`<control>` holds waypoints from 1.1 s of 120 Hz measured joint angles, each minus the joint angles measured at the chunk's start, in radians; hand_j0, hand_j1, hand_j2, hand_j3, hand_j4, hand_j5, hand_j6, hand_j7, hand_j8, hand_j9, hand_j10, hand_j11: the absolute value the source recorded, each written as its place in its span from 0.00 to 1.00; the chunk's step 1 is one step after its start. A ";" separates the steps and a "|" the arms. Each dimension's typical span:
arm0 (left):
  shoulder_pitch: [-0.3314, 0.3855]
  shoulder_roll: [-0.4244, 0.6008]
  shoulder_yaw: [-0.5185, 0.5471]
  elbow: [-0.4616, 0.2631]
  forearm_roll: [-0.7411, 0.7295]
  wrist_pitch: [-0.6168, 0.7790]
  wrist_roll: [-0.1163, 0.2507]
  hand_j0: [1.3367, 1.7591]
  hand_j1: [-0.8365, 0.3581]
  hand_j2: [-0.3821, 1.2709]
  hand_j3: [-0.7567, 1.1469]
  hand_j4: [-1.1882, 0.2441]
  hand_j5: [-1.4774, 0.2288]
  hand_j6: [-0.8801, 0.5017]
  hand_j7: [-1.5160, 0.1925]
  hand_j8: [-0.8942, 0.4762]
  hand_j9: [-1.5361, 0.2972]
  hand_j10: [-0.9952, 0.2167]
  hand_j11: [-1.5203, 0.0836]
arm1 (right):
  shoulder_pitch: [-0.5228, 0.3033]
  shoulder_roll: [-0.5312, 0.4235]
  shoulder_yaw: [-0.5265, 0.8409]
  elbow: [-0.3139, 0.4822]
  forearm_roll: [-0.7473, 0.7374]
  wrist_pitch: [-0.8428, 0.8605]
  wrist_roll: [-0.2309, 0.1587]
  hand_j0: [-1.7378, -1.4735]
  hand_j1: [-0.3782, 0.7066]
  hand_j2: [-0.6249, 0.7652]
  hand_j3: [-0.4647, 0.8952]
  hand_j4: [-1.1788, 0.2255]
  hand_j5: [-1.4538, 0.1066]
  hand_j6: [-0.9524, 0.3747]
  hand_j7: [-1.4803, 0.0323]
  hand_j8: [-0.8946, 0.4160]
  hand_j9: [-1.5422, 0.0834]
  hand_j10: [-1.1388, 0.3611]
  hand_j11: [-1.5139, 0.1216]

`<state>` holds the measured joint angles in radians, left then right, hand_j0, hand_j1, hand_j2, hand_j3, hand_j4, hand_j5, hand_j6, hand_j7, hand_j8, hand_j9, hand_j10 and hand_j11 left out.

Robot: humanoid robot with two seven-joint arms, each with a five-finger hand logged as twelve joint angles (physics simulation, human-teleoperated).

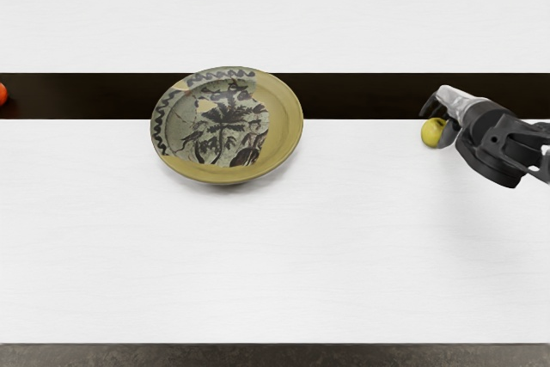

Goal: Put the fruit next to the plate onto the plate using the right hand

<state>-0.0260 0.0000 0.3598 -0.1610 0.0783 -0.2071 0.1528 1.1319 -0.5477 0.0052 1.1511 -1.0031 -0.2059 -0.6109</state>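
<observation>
Simulated tabletop: white table (344,247), painted plate (291,123)

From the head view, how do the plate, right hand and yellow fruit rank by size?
1. plate, clearly the largest.
2. right hand.
3. yellow fruit, right beside the hand, clearly the smallest.

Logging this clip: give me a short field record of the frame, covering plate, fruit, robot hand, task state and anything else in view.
plate: olive-yellow ceramic plate with dark plant pattern, left of centre on the white table, nothing on it
fruit: small yellow-green round fruit, far to the plate's right, apart from it
hand: right robot hand, at the fruit; grip unclear
left arm: not in view
task state: fruit not yet on plate
other: small red-orange object, cut off by the left edge
</observation>
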 joint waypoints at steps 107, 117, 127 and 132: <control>0.000 0.000 -0.001 0.000 0.000 0.000 0.000 0.76 0.76 0.26 0.40 0.67 0.69 0.47 0.71 0.48 0.67 0.63 0.76 | -0.027 0.046 0.000 -0.051 -0.003 0.002 0.001 0.35 0.59 0.58 0.34 0.28 0.34 0.37 0.34 0.37 0.35 0.36 0.32; 0.000 0.000 0.000 0.000 0.000 0.000 0.000 0.76 0.76 0.26 0.40 0.67 0.69 0.47 0.71 0.48 0.67 0.63 0.76 | -0.029 0.046 -0.001 -0.051 -0.002 0.002 0.001 0.35 0.60 0.59 0.34 0.25 0.30 0.39 0.30 0.39 0.32 0.37 0.28; 0.000 0.000 0.000 0.000 0.000 0.000 0.000 0.76 0.76 0.26 0.40 0.67 0.69 0.47 0.71 0.48 0.67 0.63 0.76 | -0.030 0.046 -0.001 -0.051 -0.001 0.002 0.002 0.36 0.61 0.59 0.33 0.26 0.27 0.40 0.28 0.40 0.29 0.37 0.26; 0.000 0.000 0.000 0.000 0.000 0.000 0.000 0.76 0.76 0.26 0.40 0.67 0.69 0.47 0.71 0.48 0.67 0.63 0.76 | -0.030 0.046 -0.002 -0.051 0.000 0.002 0.002 0.37 0.60 0.58 0.32 0.25 0.26 0.40 0.27 0.41 0.28 0.38 0.24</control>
<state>-0.0261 0.0000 0.3596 -0.1610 0.0784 -0.2071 0.1530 1.1017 -0.5016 0.0037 1.0998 -1.0031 -0.2041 -0.6093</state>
